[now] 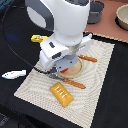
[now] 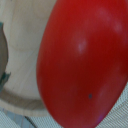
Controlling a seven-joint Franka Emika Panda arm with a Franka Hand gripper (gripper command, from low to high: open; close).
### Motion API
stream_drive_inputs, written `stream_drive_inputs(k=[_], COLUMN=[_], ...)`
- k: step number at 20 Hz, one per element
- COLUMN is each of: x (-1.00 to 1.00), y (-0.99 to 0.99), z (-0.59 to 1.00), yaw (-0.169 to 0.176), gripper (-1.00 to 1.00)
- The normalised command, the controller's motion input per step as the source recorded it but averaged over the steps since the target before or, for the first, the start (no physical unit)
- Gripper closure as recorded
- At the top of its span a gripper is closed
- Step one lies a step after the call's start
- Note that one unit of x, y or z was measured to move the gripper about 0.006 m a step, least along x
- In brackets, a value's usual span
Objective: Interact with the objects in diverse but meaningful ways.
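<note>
The red tomato fills most of the wrist view, very close to the camera, over a round wooden plate. In the exterior view the tomato is mostly hidden under the arm. My gripper is low over the plate's edge on the beige mat; its fingers are hidden, so I cannot tell whether it is open or shut. The orange ridged biscuit block lies on the mat near the gripper. The yellow red-marked packet and the white-blue fish lie on the black table at the exterior view's left. The dark grey pot stands at the back.
The wooden plate has two orange-handled pieces of cutlery beside it. The beige woven mat covers the middle of the black table. A beige bowl stands at the back on the exterior view's right. The arm's white body hides much of the mat's centre.
</note>
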Motion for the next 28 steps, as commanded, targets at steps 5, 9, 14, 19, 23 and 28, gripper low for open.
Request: stream_drive_inputs(k=[5, 9, 14, 19, 23, 28], x=[-0.39, -0.39, -0.35, -0.29, -0.22, -0.19], y=[0.17, 0.19, 0.18, 0.14, 0.11, 0.12], z=[-0.03, 0.0, -0.01, -0.12, -0.17, -0.07], yaw=[0.0, 0.0, 0.0, 0.0, 0.0, 0.0], gripper=[-1.0, 1.0, 1.0, 1.0, 1.0, 1.0])
